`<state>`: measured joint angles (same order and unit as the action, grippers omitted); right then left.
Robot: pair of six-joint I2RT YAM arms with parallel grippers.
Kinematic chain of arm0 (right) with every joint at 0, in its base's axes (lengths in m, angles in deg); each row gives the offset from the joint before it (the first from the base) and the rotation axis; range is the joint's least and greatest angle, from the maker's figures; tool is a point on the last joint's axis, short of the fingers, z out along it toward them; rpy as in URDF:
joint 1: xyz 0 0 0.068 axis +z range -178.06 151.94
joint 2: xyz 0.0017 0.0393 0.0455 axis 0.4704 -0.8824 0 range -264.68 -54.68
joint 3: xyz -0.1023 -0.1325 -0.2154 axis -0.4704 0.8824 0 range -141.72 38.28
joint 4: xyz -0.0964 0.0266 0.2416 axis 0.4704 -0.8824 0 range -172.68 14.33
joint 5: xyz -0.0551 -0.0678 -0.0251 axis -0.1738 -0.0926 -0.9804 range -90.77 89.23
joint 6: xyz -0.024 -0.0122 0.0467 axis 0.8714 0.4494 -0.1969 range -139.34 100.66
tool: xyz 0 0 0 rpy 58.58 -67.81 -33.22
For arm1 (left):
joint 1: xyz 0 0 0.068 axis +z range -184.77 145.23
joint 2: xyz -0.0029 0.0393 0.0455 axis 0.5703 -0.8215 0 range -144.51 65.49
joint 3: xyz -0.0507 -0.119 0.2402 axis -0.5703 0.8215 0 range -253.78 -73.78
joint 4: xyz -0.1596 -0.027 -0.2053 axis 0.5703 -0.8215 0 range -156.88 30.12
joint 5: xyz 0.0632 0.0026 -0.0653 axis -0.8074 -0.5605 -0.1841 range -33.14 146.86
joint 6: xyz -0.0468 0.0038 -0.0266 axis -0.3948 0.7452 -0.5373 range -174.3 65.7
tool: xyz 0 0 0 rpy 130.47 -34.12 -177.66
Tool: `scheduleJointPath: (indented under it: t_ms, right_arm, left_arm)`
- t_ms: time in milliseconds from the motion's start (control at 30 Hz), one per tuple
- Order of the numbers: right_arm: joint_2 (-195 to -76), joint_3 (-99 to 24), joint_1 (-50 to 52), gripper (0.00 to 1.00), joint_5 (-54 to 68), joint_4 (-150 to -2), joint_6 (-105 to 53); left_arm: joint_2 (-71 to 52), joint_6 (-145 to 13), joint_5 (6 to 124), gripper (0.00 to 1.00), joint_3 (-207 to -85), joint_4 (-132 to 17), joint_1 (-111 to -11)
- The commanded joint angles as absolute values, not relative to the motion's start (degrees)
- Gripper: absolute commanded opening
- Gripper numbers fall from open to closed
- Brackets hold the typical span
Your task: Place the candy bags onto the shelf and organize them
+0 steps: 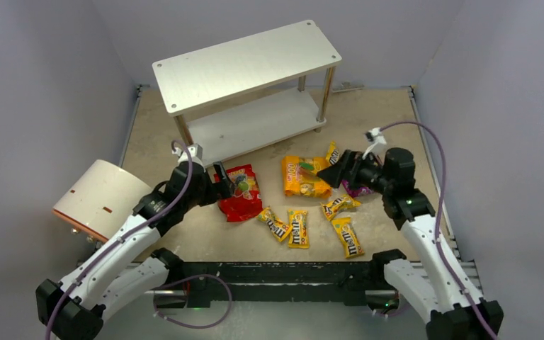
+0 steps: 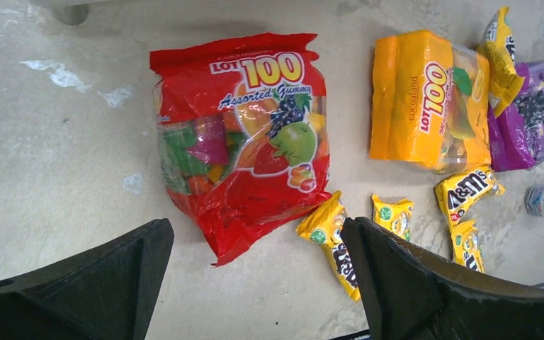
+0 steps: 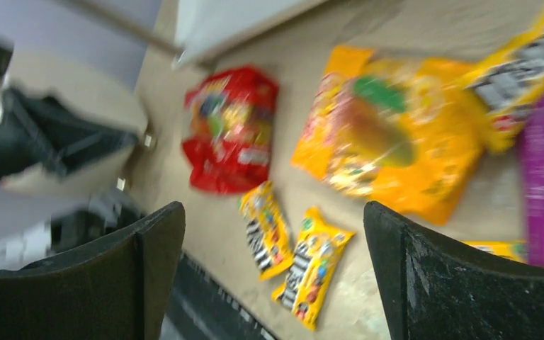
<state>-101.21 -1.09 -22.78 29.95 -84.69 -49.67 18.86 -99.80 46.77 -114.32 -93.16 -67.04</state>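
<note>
The beige worktop (image 1: 382,120) carries everything here. At its far side the 2-tier shelf (image 1: 248,60) stands on metal posts, both whitish boards bare. On the left a cream cylinder (image 1: 103,198) with orange trim lies tilted near the left arm. All the candy is on the worktop in front of the shelf. The red bag (image 1: 244,202) of assorted gummies lies flat, with the orange-yellow bag (image 1: 303,177) near it on the right and apart from it. The purple bag (image 2: 531,117) lies just beyond that one's right edge, largely hidden under the right arm from above. 5 small yellow M&M's packets (image 1: 298,228) are scattered: 4 along the near side of the big bags and 1 by the far right corner of the orange-yellow bag. The left fingers (image 2: 389,276) are spread wide above the near end of the red bag, gripping nothing. The right fingers (image 3: 432,276) are also spread wide and empty over the orange-yellow and purple bags; that wrist view is blurred.
</note>
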Motion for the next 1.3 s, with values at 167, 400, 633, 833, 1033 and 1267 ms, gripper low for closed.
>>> scheduleJointPath:
  t_ms: [167, 400, 633, 833, 1033, 1267]
  right_arm:
    - [-110.01, 3.24, 8.01, 0.94, 18.61, -81.27, -47.77]
    - [-125.95, -2.32, 22.43, 0.9, 7.86, -79.53, -44.34]
    - [-133.67, -2.95, 24.68, 0.76, 5.88, -80.31, -44.61]
    - [-134.63, -1.64, 24.85, 0.69, 3.65, -76.63, -45.48]
    - [-138.05, -1.95, 24.86, 0.56, 6.98, -75.98, -45.68]
    - [-137.17, 0.32, 24.85, 0.52, 10.11, -78.55, -46.24]
  left_arm:
    - [14.42, -96.02, 49.14, 1.0, -111.81, -79.88, -67.11]
    - [13.51, -95.6, 49.75, 1.0, -111.84, -81.31, -67.05]
    - [16.11, -95.67, 48.52, 1.0, -111.2, -84.59, -67.05]
    - [16.28, -96.4, 48.46, 0.99, -110.09, -85.28, -67.06]
    - [15.39, -96.66, 49.06, 0.99, -110.14, -84.66, -67.09]
    - [15.76, -96.91, 49.39, 0.99, -109.64, -84.66, -67.04]
